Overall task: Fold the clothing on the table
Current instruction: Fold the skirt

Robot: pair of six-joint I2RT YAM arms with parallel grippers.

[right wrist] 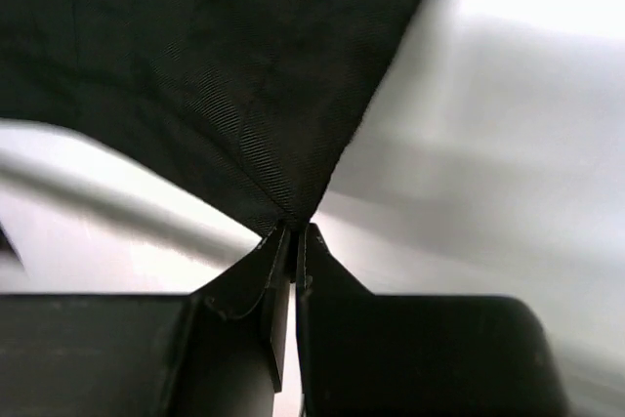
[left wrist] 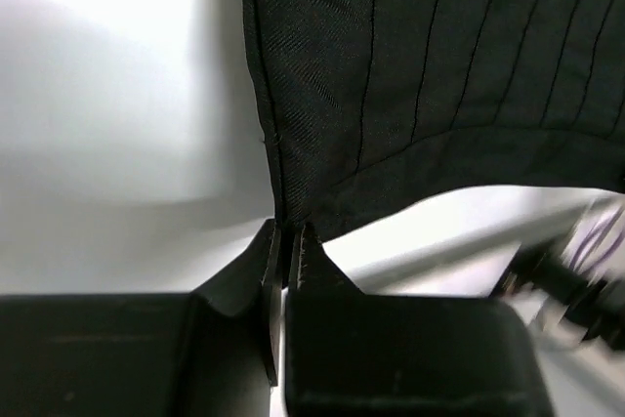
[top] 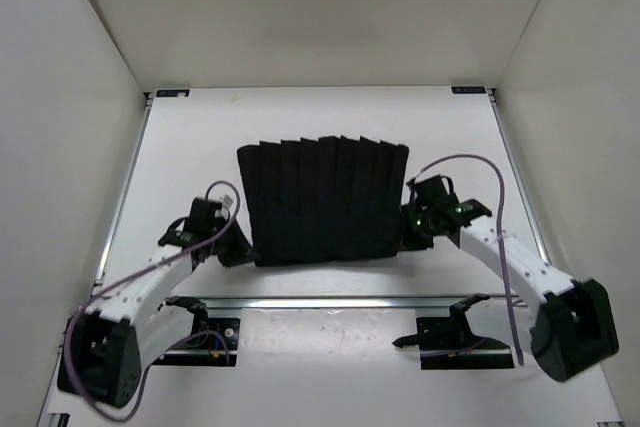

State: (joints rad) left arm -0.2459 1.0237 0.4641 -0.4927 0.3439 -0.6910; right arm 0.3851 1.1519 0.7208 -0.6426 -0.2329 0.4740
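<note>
Clothing (top: 325,202), a black pleated skirt, is spread out around the middle of the white tabletop (top: 200,137), its pleats running from the far edge toward the arms. The far edge is a little wider than the near one. The near edge sits just short of the aluminium rail (top: 330,302) at the front.

Both arms reach in from the sides to the near corners. The left fingers (left wrist: 305,253) are pressed almost together, with the near left corner of the fabric pinched between their tips. The right fingers (right wrist: 312,251) are closed on the near right corner, and the cloth fans out from their tips in a taut wedge. Around each grip, bare white tabletop shows beside the fabric.
</note>
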